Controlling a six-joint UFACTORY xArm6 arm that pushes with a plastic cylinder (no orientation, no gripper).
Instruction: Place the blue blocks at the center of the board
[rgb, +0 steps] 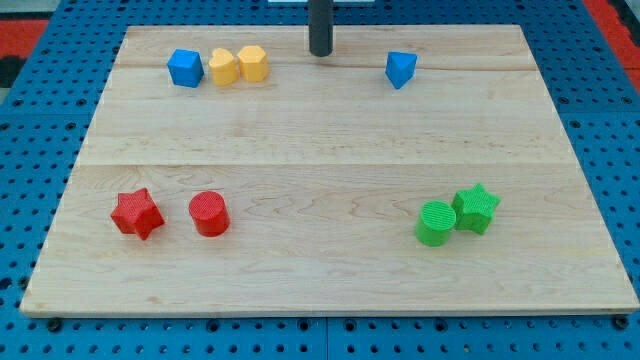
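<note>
A blue cube-like block (185, 68) sits near the view's top left of the wooden board (330, 150). A second blue block (400, 69), wedge-shaped, sits at the view's top right of centre. My tip (320, 52) stands on the board near its top edge, between the two blue blocks, about 80 px left of the blue wedge and touching neither.
Two yellow blocks (238, 65) sit side by side just right of the blue cube. A red star (136, 213) and a red cylinder (209, 214) lie at the bottom left. A green cylinder (435, 222) and a green star (476, 208) touch at the bottom right.
</note>
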